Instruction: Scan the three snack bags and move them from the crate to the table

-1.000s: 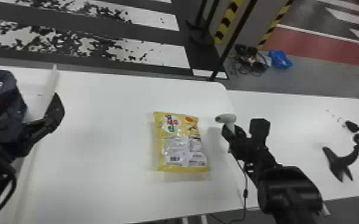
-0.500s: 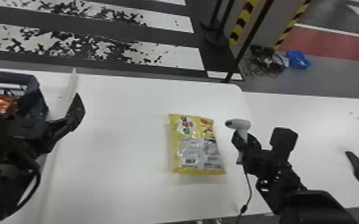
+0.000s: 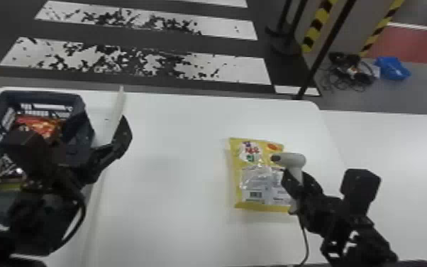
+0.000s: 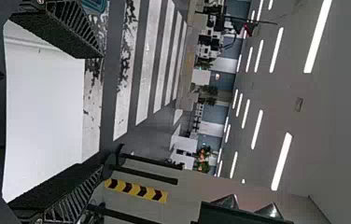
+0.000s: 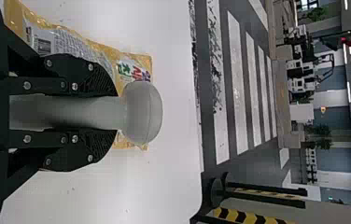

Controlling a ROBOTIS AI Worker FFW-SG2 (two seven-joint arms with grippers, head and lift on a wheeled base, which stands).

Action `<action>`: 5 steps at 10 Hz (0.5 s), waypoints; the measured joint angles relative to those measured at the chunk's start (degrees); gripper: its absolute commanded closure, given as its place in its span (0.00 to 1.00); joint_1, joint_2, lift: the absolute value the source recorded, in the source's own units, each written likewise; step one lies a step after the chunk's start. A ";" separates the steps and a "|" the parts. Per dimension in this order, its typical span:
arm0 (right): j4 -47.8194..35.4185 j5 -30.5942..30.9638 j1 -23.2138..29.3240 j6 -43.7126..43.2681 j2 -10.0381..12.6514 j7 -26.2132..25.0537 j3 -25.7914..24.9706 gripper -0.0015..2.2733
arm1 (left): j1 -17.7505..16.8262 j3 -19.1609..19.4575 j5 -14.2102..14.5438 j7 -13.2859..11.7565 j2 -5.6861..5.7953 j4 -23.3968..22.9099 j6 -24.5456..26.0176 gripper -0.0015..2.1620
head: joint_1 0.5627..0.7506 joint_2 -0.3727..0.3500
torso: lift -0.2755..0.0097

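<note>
My right tool (image 5: 115,113) grips the scanner (image 5: 143,112) near the bag (image 3: 253,177) (barcode (image 3: 255,194) up); if I dip too low, it could shove the bag. My left tool (image 4: 101,108) gapes empty.

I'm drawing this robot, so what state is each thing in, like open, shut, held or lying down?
Left black two-fingered gripper, open, empty
Right black two-fingered gripper, shut on the white handheld scanner
Scanner, held by its handle
Shiny yellow snack bag, lying flat on the white table
Dark plastic crate, open-topped
Red-orange snack bag, inside the crate
</note>
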 measured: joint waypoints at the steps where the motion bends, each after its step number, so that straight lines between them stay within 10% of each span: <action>1: -1.04 0.28 1.57 0.12 -0.05 0.05 0.92 0.99 | -0.03 0.02 0.13 0.00 -0.07 0.04 -0.33 0.01 | 0.70 0.37 | 0.75; 5: -3.15 0.54 7.66 0.35 -0.93 0.09 3.34 0.99 | 0.14 0.48 0.37 0.01 -0.17 0.31 -1.58 0.01 | 0.70 0.41 | 0.75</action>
